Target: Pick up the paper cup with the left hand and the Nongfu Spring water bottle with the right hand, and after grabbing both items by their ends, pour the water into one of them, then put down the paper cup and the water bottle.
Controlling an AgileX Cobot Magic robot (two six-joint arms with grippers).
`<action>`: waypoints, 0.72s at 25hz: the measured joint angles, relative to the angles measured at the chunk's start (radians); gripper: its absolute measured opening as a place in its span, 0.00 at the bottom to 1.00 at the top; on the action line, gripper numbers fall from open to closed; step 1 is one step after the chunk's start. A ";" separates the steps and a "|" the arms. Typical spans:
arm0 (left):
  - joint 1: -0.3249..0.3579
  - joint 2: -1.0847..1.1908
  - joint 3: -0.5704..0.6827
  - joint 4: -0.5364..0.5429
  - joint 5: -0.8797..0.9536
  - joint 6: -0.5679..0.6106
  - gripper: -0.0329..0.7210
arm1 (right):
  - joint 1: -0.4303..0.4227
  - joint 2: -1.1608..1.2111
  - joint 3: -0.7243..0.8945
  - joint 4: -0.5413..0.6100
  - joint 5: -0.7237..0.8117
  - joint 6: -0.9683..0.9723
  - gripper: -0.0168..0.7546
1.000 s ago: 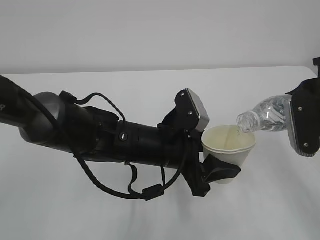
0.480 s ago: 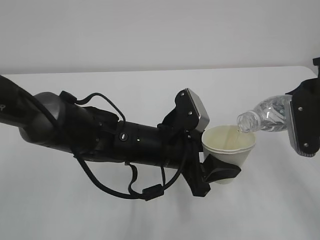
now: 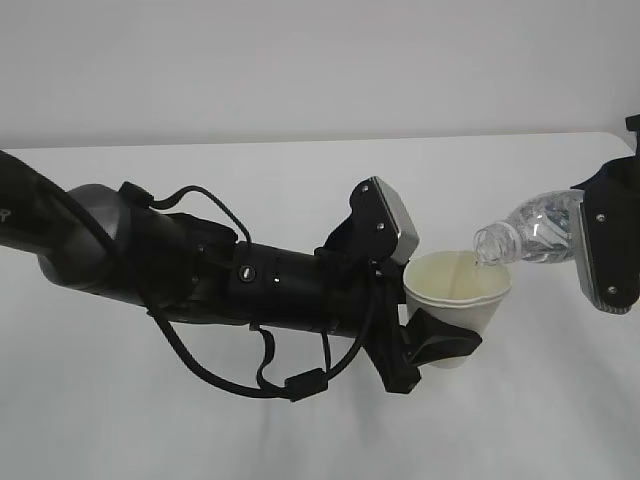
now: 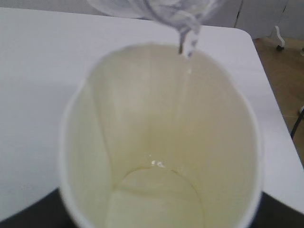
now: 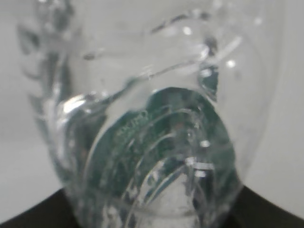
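White paper cup [image 3: 458,300] is grasped by the left tool [image 3: 425,335] above the bench [image 3: 300,430]. At its 2 o'clock, the right tool [image 3: 600,250] grips the tilted Nongfu Spring water bottle [image 3: 525,235], mouth over the rim.

Paper cup [image 3: 458,300] lower side hidden behind left hand [image 3: 425,345] fingers [image 3: 440,345]. Nongfu Spring water bottle [image 3: 530,232] base hidden behind right hand [image 3: 600,250]; label unreadable, blurred in right wrist view. Right hand cut off by frame edge beside bottle.

Tilted clear bottle [image 3: 535,230] trickles water [image 4: 186,45] into the upright, raised white paper cup [image 3: 458,300].
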 joint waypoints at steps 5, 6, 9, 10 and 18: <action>0.000 0.000 0.000 0.000 0.000 0.000 0.60 | 0.000 0.000 0.000 0.000 0.000 0.001 0.50; 0.000 0.000 0.000 0.000 0.000 0.000 0.60 | 0.000 0.000 0.000 0.000 0.000 0.001 0.50; 0.000 0.000 0.000 0.000 0.000 0.000 0.60 | 0.000 0.000 0.000 0.000 0.000 0.001 0.50; 0.000 0.000 0.000 0.000 0.000 0.000 0.60 | 0.000 0.000 0.000 0.000 0.000 0.001 0.50; 0.000 0.000 0.000 0.000 0.000 0.000 0.60 | 0.000 0.000 0.000 0.000 0.000 0.001 0.50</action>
